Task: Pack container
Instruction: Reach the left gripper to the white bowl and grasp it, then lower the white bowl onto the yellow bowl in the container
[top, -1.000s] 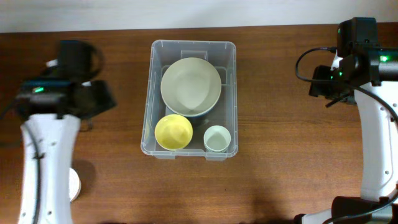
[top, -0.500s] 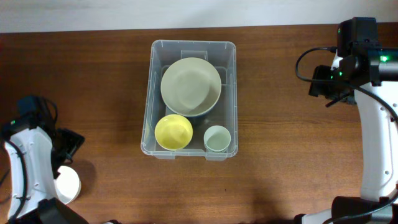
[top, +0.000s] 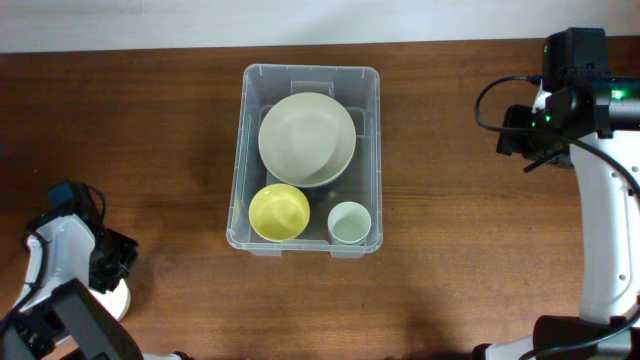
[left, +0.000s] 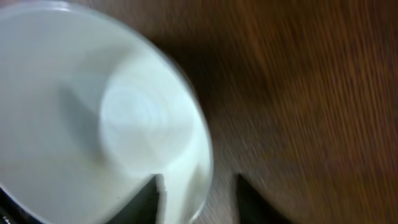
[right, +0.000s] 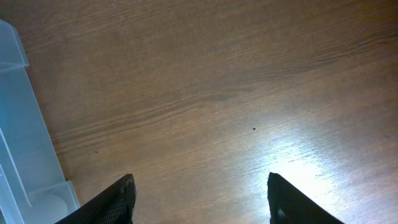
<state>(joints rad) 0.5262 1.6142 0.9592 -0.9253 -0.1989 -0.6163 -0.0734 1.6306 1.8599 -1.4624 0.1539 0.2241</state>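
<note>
The container (top: 243, 150), a clear plastic bin, stands at the table's middle and holds a large pale bowl (top: 307, 138), a yellow bowl (top: 279, 212) and a small pale cup (top: 349, 222). At the front left a white cup (top: 114, 301) stands on the wood, and my left gripper (top: 106, 272) is down over it. In the left wrist view one finger (left: 144, 202) is inside the white cup (left: 93, 118) and the other is outside, with a strip of wood showing between wall and outer finger; the view is blurred. My right gripper (right: 200, 186) is open over bare wood, right of the bin's corner (right: 18, 155).
The right arm (top: 570, 80) hangs at the far right, well away from the bin. Bare brown wood lies between the white cup and the container, and the table's back edge meets a pale wall.
My left arm swung from the back left down to the front-left corner onto the white cup. Its jaws narrowed around the rim. The right arm stayed still.
</note>
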